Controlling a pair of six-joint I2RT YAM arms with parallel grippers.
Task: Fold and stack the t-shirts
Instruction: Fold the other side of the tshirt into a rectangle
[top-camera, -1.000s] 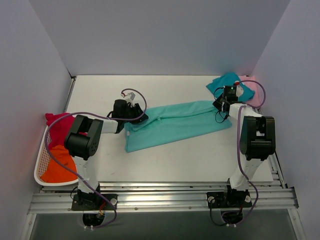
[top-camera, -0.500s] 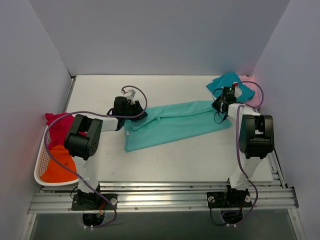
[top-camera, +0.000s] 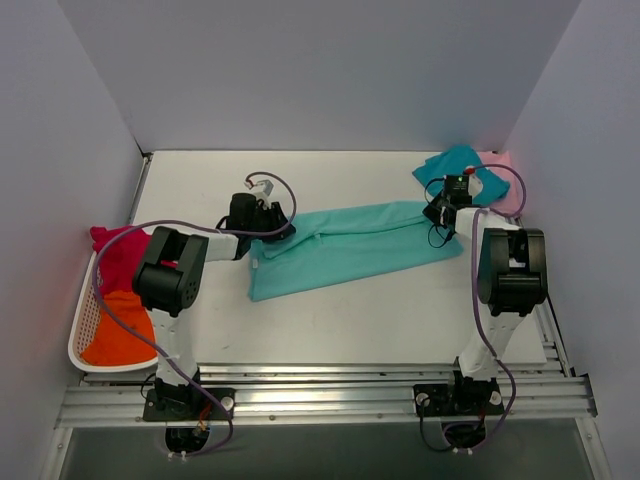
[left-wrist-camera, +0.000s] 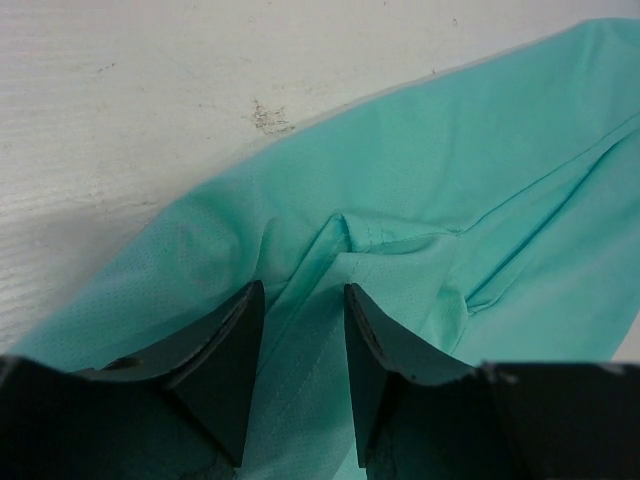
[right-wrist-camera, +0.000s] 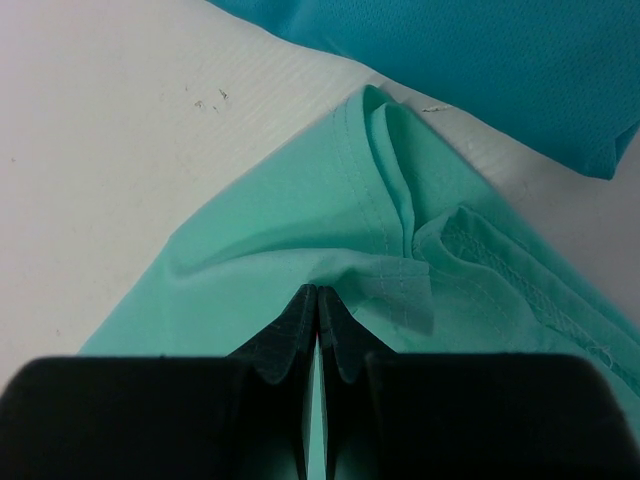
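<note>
A mint-green t-shirt (top-camera: 350, 245) lies stretched in a long band across the middle of the table. My left gripper (top-camera: 283, 232) is at its left end. In the left wrist view that gripper (left-wrist-camera: 303, 290) is open, its jaws standing apart over a fold of the mint cloth (left-wrist-camera: 450, 170). My right gripper (top-camera: 438, 212) is at the shirt's right end. In the right wrist view it (right-wrist-camera: 317, 290) is shut on the mint cloth (right-wrist-camera: 300, 220) near a hemmed corner. A darker teal t-shirt (top-camera: 455, 162) and a pale pink one (top-camera: 510, 190) lie at the far right.
A white mesh basket (top-camera: 75, 345) at the left table edge holds a magenta-red t-shirt (top-camera: 118, 250) and an orange one (top-camera: 118, 325). The teal t-shirt (right-wrist-camera: 480, 60) lies just beyond the right gripper. Walls close the left, back and right sides.
The left gripper has shifted slightly, and the mint-green shirt's ends have hardly moved. Neither gripper's opening has changed.
</note>
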